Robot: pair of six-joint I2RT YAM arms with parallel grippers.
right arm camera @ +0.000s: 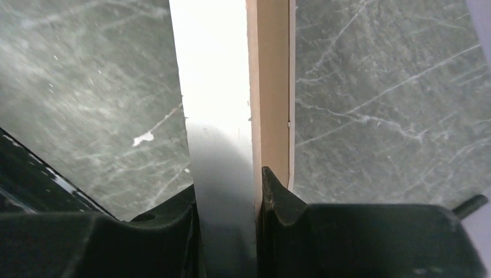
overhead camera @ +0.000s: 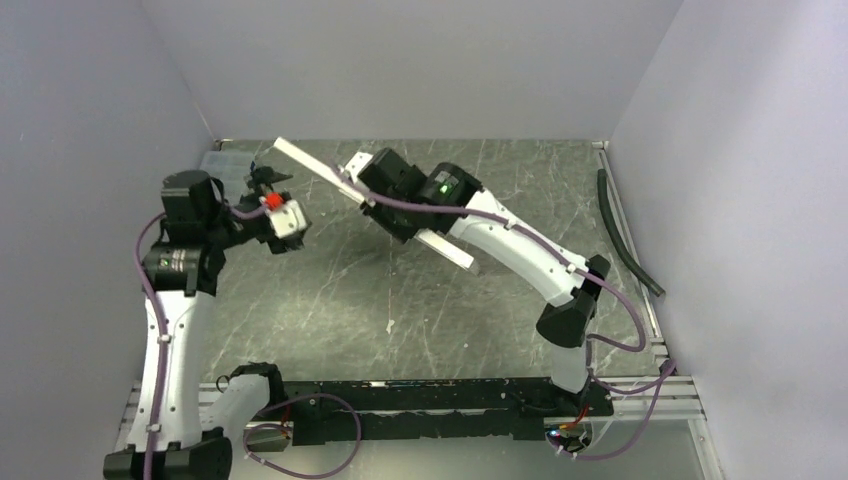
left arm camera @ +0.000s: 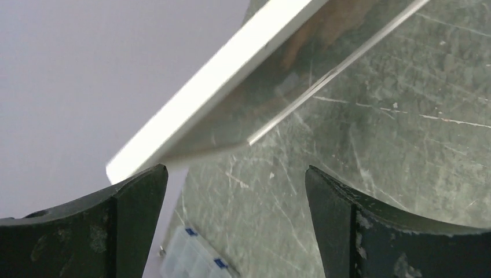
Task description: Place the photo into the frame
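Note:
The frame point(overhead camera: 310, 168) is a long white bar seen edge-on, held tilted above the table. My right gripper point(overhead camera: 365, 198) is shut on its middle. In the right wrist view the frame's white face point(right arm camera: 211, 69) and light-wood back rim point(right arm camera: 271, 87) sit clamped in my right gripper point(right arm camera: 226, 179). My left gripper point(overhead camera: 268, 178) is open and empty just below the frame's far left end. In the left wrist view my left gripper point(left arm camera: 236, 174) is under the white rim point(left arm camera: 220, 75). A thin glossy sheet with an orange-brown patch, apparently the photo point(left arm camera: 324, 35), lies against the frame.
A clear plastic compartment box point(overhead camera: 228, 165) lies at the back left corner; it also shows in the left wrist view point(left arm camera: 191, 258). A black hose point(overhead camera: 625, 235) runs along the right wall. A small white scrap point(overhead camera: 389, 325) lies on the grey marbled table point(overhead camera: 330, 300).

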